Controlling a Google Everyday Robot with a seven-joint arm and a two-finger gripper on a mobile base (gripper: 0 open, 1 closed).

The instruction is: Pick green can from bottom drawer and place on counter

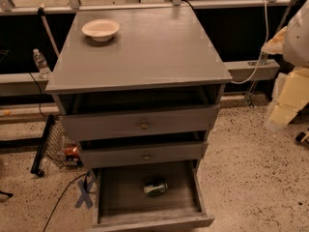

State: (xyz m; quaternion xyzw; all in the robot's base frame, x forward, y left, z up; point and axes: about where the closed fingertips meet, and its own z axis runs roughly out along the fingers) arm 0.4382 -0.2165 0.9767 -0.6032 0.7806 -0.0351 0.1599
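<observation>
The green can (155, 188) lies on its side on the wood-grain floor of the bottom drawer (120, 202), which is pulled open at the foot of the grey cabinet. The counter (154, 52) is the wide grey top slab above. My arm shows at the right edge of the camera view. Its pale lower end, the gripper (277, 119), hangs over the floor to the right of the cabinet, well away from the can and higher than the drawer. It holds nothing that I can see.
A white bowl (100, 29) sits on the counter's back left. The two upper drawers with brass knobs (144, 125) stand slightly open. A clear bottle (41, 63) stands on a ledge at left. A red can (71, 151) lies in a wire basket. Cables and a blue X mark (84, 195) are on the floor.
</observation>
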